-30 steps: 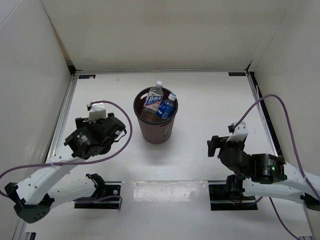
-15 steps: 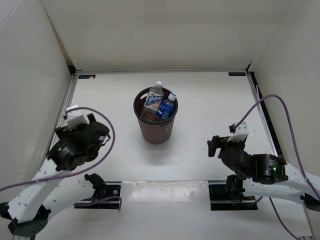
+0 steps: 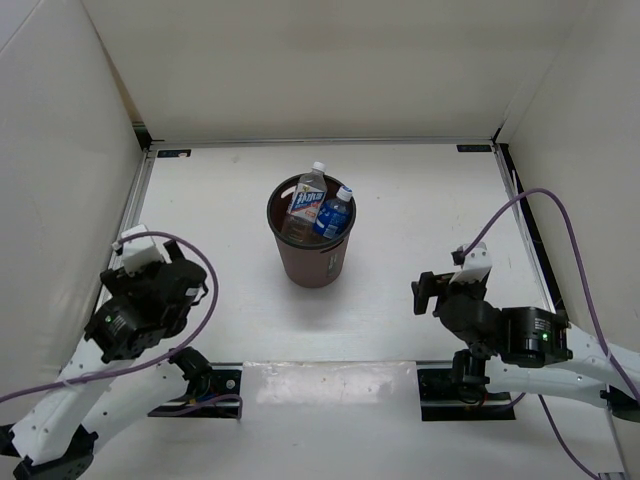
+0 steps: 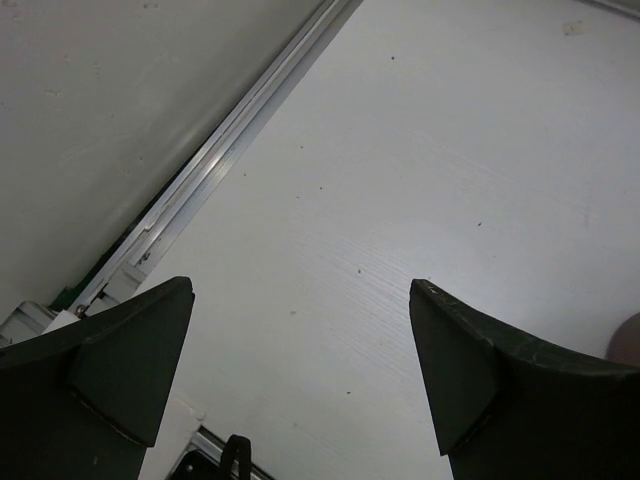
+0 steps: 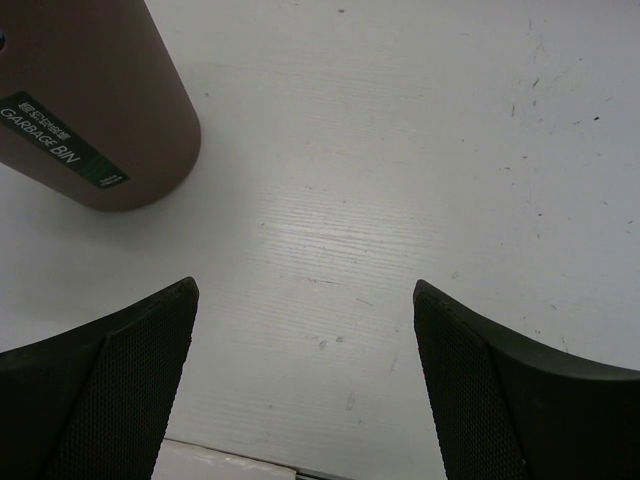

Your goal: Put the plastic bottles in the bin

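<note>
While the left gripper (image 4: pixel 300 290) and right gripper (image 5: pixel 305 290) gape empty, flanking the round dark-brown bin (image 3: pixel 315 265), a stray swing could spill its clear plastic bottles (image 3: pixel 307 205).

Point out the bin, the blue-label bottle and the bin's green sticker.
bin (image 3: pixel 312 264), top external view, front wall.
blue-label bottle (image 3: pixel 333 218), top external view, label.
green sticker (image 5: pixel 62 140), right wrist view, centre.

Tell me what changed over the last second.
The left gripper, open and empty, drew back from beside the bin toward the near-left corner of the table. The right gripper stayed open and barely shifted. The bin and the two bottles showing in it did not move.
</note>
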